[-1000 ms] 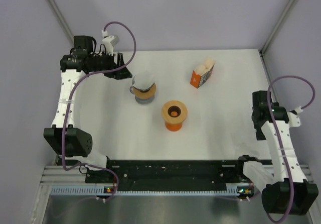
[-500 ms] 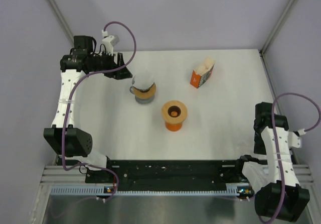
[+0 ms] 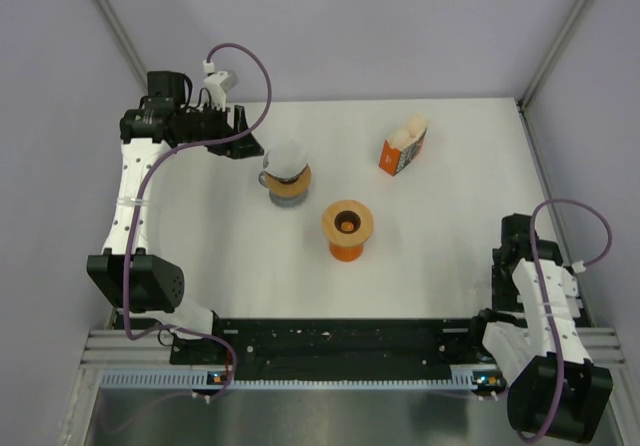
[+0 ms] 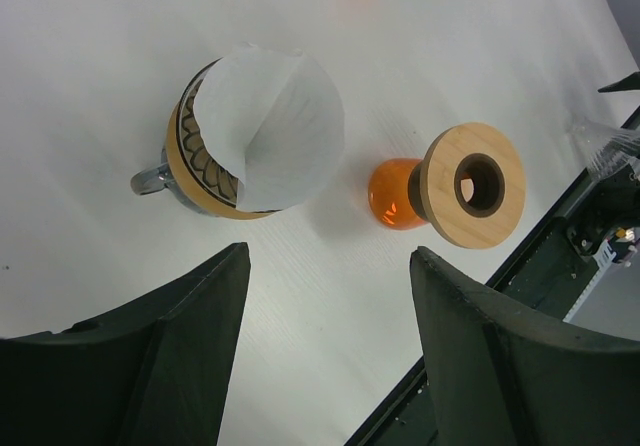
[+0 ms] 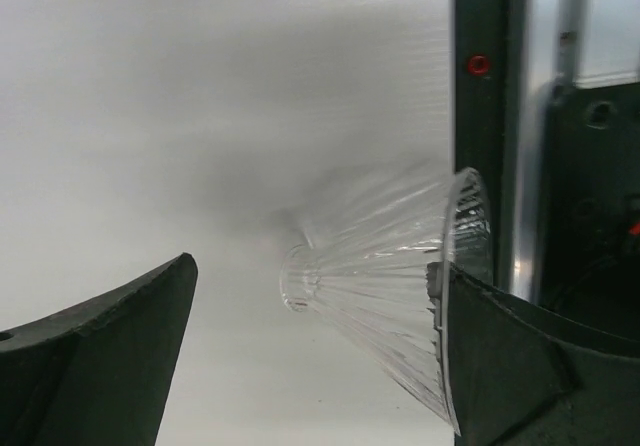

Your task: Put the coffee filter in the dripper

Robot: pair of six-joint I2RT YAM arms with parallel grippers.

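Two sets of jaws stand wide open, gripping nothing: nearest, the right gripper [image 5: 312, 266], drawn back since a second ago to the near tabletop [image 3: 450, 196] edge, flanks the clear dripper [image 5: 385, 286] lying on its side by the rail [image 5: 480, 116], while farther off the left gripper [image 4: 330, 256] hovers beside the mug [image 4: 190, 171] holding the white coffee filter [image 4: 270, 126].
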